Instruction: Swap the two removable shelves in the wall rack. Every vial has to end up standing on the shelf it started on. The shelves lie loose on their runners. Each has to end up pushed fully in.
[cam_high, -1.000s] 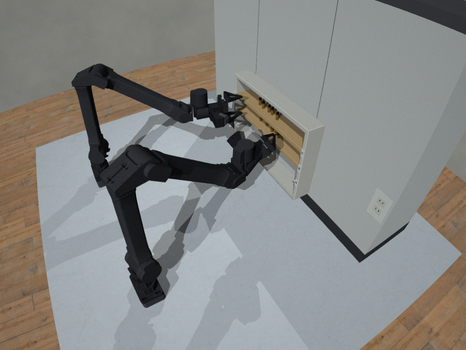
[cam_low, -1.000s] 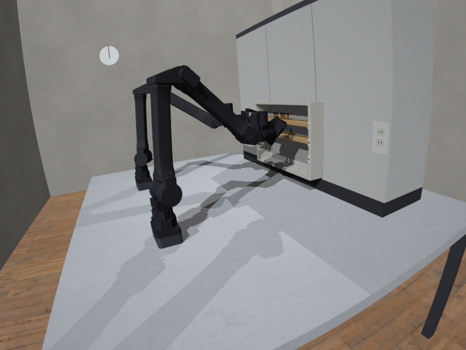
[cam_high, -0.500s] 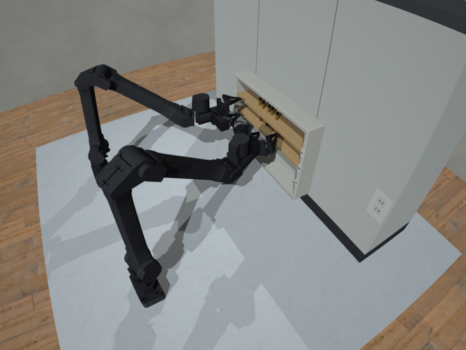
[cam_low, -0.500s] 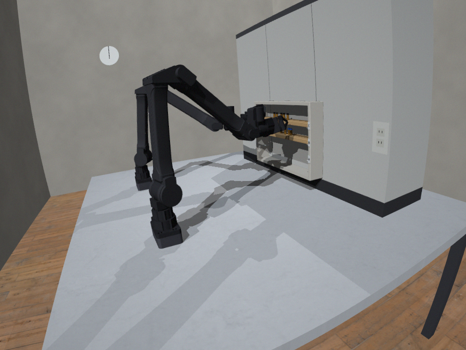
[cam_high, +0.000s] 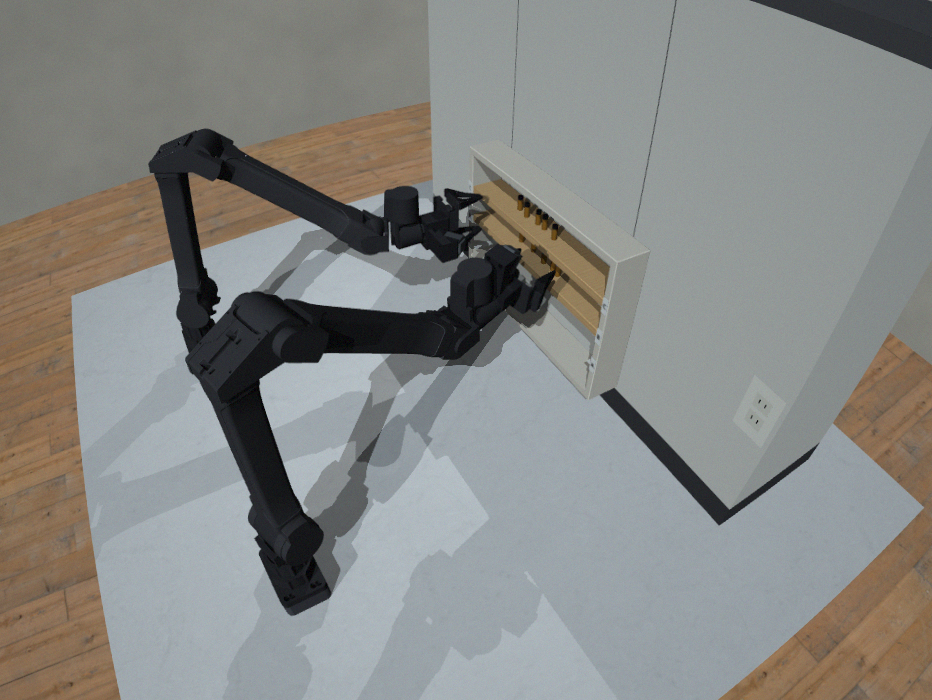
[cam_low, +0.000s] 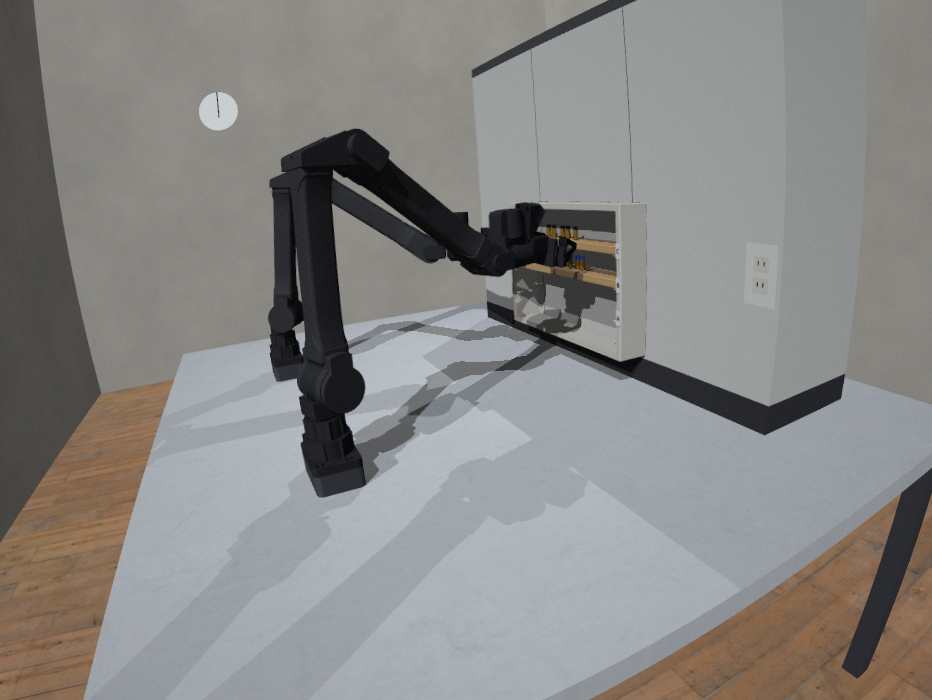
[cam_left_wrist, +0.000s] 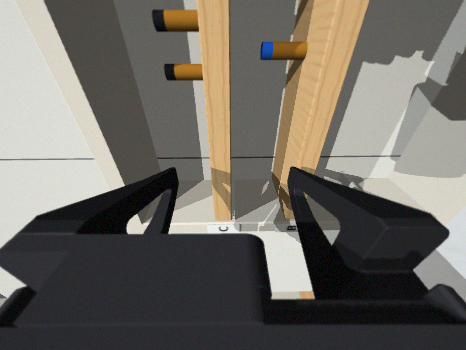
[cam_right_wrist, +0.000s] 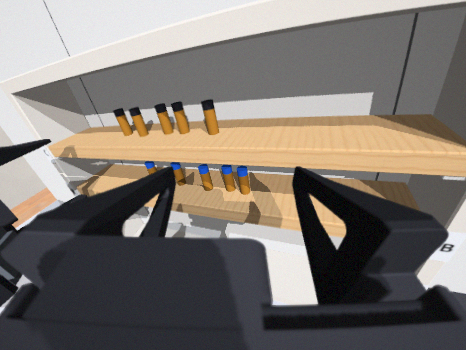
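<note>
1. Upper shelf (cam_high: 580, 262) (cam_low: 598, 245) (cam_left_wrist: 215, 125) (cam_right_wrist: 300, 140) is carried in the wall rack (cam_high: 629, 308) (cam_low: 631, 286) (cam_right_wrist: 150, 50), black-capped vials (cam_high: 554, 232) (cam_low: 574, 233) (cam_left_wrist: 182, 20) (cam_right_wrist: 211, 120) stood on it.
2. Blue-capped vials (cam_low: 580, 263) (cam_left_wrist: 290, 50) (cam_right_wrist: 243, 180) are borne by the lower shelf (cam_high: 580, 307) (cam_low: 598, 278) (cam_left_wrist: 325, 75) (cam_right_wrist: 270, 200).
3. Left hand (cam_high: 479, 213) (cam_left_wrist: 233, 171) and right hand (cam_high: 536, 263) (cam_low: 557, 227) (cam_right_wrist: 233, 174) are opened.

Room: mottled grey back wall (cam_high: 226, 67) (cam_low: 376, 67) with round white clock (cam_low: 218, 111), wood plank floor (cam_high: 37, 361) (cam_low: 67, 482), pale grey tabletop (cam_high: 602, 587) (cam_low: 421, 602) on a dark leg (cam_low: 889, 580), light-grey panelled partition (cam_high: 768, 188) (cam_low: 700, 150) with dark skirting and twin-socket outlet plate (cam_high: 758, 410) (cam_low: 760, 275), hard-edged shadows across the tabletop.
</note>
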